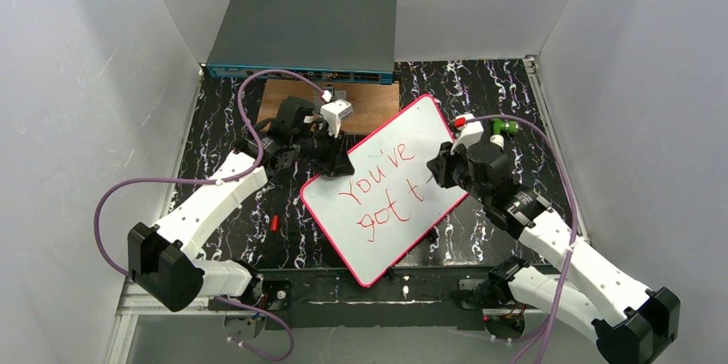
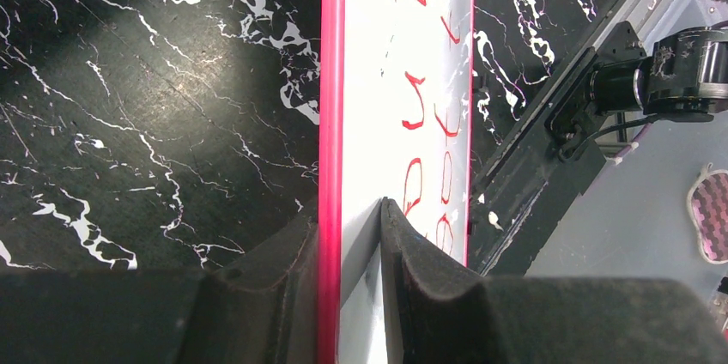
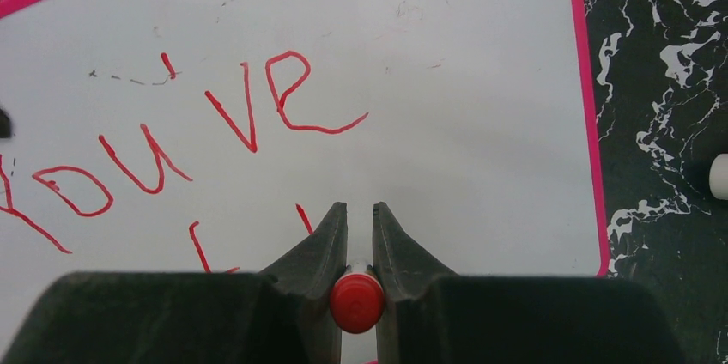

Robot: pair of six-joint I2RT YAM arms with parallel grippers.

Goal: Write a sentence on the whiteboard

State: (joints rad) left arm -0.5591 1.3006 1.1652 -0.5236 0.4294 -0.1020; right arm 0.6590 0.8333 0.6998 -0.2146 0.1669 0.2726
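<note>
The whiteboard (image 1: 403, 158), white with a pink-red rim, is held up tilted above the black marbled table and bears red writing "You've got t". My left gripper (image 1: 330, 162) is shut on its upper left edge; in the left wrist view the fingers (image 2: 421, 252) clamp the whiteboard's rim (image 2: 331, 124). My right gripper (image 1: 442, 171) is shut on a red marker (image 3: 356, 302), seen end-on, and holds it just off the whiteboard (image 3: 446, 55), near the right end of the second line. The marker's red tip shows in the left wrist view.
A grey network switch box (image 1: 305, 33) stands at the back, with a brown wooden board (image 1: 283, 98) in front of it. A small red cap (image 1: 274, 223) lies on the table left of the whiteboard. White walls enclose the table on three sides.
</note>
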